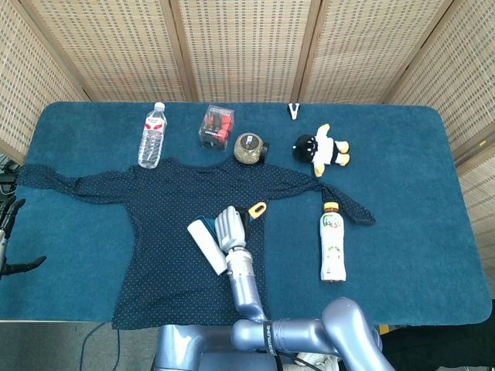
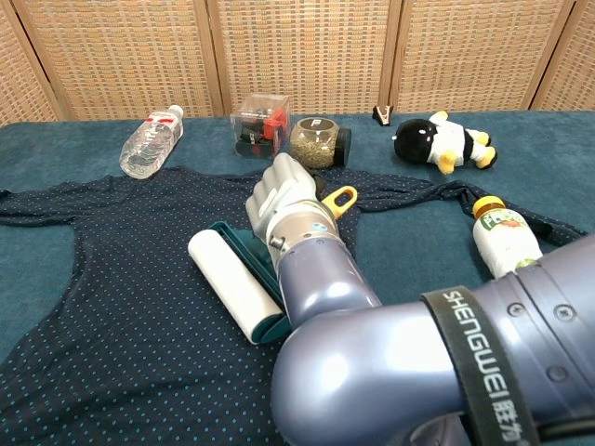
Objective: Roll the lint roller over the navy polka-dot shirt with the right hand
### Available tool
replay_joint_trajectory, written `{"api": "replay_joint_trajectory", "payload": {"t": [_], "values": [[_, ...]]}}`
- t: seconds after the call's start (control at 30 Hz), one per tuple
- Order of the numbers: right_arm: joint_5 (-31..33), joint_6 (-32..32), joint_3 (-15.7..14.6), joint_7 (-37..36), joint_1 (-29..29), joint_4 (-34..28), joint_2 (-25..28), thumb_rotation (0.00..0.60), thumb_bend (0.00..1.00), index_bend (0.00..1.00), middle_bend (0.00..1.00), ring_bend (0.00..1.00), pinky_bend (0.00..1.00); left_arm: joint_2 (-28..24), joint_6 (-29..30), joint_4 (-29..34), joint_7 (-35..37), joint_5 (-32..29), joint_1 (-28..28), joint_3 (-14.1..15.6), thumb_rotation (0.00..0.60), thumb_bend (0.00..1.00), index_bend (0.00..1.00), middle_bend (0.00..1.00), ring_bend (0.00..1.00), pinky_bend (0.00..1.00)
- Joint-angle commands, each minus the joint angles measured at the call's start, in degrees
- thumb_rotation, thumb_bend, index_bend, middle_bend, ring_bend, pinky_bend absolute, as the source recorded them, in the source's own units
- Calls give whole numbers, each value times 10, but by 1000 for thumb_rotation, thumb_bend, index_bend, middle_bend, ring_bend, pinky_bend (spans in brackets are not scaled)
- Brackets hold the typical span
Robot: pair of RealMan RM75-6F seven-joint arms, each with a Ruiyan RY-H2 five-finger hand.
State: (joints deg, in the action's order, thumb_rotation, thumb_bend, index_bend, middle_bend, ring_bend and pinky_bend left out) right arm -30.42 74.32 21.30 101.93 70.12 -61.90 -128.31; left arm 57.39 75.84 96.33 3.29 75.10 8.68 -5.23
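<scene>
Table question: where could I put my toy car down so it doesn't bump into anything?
The bare blue table right of the drink bottle and the plush penguin is the widest free patch. There is another below the shirt's left sleeve. The back row is crowded: water bottle, clear box, jar, clip.

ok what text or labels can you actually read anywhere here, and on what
"SHENGWEI" plus two Chinese characters: black band round the robot's right arm, chest view.
Clear plastic water bottle, red-and-white label: too small to read.
White drink bottle with orange cap, green label: print blurred.
Clear box with red contents: nothing legible.
</scene>
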Motion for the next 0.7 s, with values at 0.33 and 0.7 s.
{"api": "replay_joint_trajectory", "payload": {"t": [0.33,0.7], "values": [[-7,1,9,-47,-33,-39,45,600,0,0,1000,1000,1000,-3,3,2,8,8,-2,2,600,0,0,0,0,0],[-95,26,-47,-169,-130,-238,220,600,0,0,948,1000,1000,-14,33,8,34,41,-17,11,600,0,0,0,0,0]]}}
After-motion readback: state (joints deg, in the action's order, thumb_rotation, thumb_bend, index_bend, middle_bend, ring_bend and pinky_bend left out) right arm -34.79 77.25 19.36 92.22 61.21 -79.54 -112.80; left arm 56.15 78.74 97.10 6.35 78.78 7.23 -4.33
